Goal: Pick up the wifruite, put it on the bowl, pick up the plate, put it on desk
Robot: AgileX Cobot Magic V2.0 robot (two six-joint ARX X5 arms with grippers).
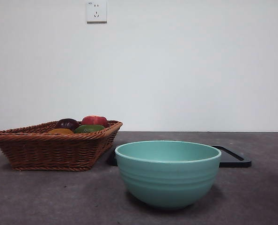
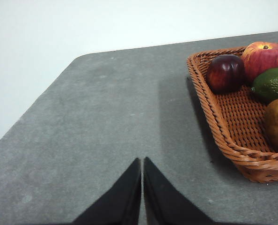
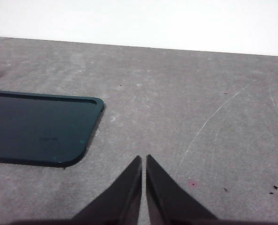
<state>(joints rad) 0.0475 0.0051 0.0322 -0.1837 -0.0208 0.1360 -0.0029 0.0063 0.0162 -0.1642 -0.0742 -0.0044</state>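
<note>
The wifruite (image 2: 277,123), orange-brown and dull-skinned, lies in a wicker basket (image 2: 214,105); in the front view only its top (image 1: 60,131) peeks over the basket rim. The teal bowl (image 1: 168,172) stands near the front on the desk (image 1: 45,197) with nothing visible in it. A flat dark plate with rounded corners (image 3: 36,126) lies on the desk behind the bowl (image 1: 232,157). My left gripper (image 2: 142,161) is shut and holds nothing, over bare desk beside the basket. My right gripper (image 3: 144,159) is also shut on nothing, a short way from the plate's corner.
The basket (image 1: 50,150) also holds a dark purple fruit (image 2: 225,72), a red fruit (image 2: 264,57) and a green fruit (image 2: 272,84). A white wall with a socket (image 1: 96,11) stands behind the desk. The desk's rounded corner (image 2: 78,58) shows in the left wrist view.
</note>
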